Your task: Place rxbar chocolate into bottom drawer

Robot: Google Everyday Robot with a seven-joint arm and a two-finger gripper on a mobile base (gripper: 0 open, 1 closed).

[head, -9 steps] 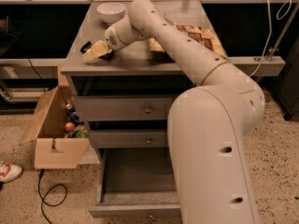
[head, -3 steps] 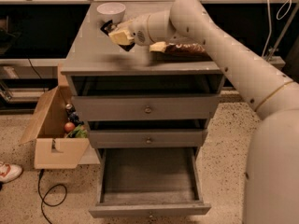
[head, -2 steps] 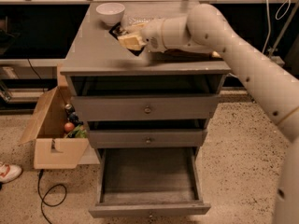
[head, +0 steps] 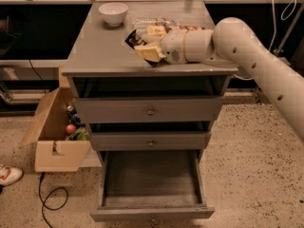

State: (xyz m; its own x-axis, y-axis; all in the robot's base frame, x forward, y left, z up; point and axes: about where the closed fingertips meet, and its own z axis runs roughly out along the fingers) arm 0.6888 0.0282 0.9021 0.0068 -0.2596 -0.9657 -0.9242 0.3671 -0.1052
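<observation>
gripper (head: pixel 144 42): over the cabinet top (head: pixel 99 51), near its front edge; fingers clamped on the rxbar (head: pixel 133 38) | rxbar: in the claw, seems lifted off the top | bottom drawer (head: pixel 151 177): stands open | done: pick, I judge | left: carry down; lower into drawer; release

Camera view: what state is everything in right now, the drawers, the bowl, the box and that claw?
gripper: over the cabinet top, shut on the rxbar chocolate.
rxbar chocolate: held in the gripper, tilted.
bottom drawer: pulled open.
middle drawer: shut.
top drawer: shut.
bowl: upright.
cardboard box: open, on the floor.
</observation>
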